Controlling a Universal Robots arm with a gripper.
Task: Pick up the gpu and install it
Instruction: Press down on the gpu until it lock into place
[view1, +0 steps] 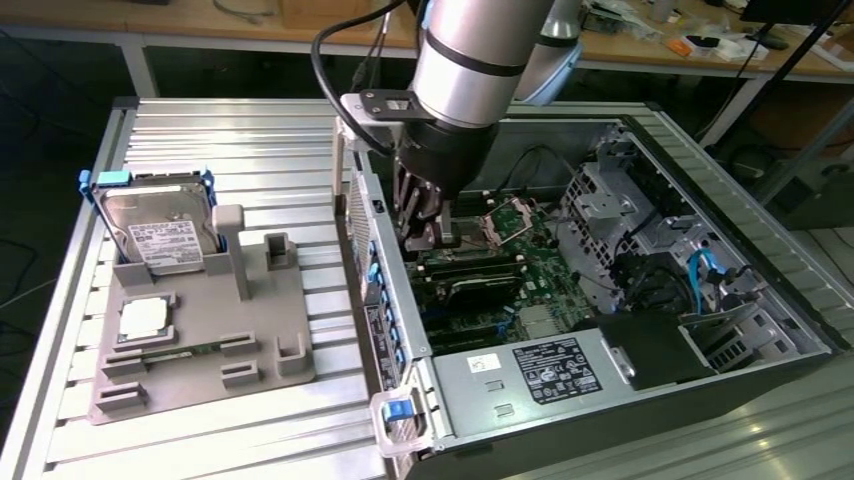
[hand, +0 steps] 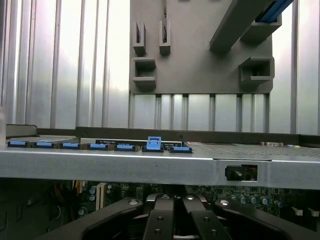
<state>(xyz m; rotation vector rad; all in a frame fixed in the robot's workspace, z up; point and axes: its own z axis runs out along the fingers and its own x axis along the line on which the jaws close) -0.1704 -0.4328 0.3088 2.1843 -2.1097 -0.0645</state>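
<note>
So the gpu (view1: 467, 268) is inside the open PC case, a thin black card lying flat-ish across the green motherboard, just under the end effector (view1: 430, 232). It runs from near the case's rear wall toward the middle of the board, roughly level with the expansion slots. Can't really tell whether it's fully seated in the slot or whether it's being gripped.

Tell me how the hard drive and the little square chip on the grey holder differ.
The hard drive stands propped on edge in the grey holder; the chip lies flat in a recess. The hard drive is larger and oblong, the chip small and square. The hard drive has blue handles and a white label; the chip shows a plain silver top. Both sit on the same holder, outside the computer case.
</note>
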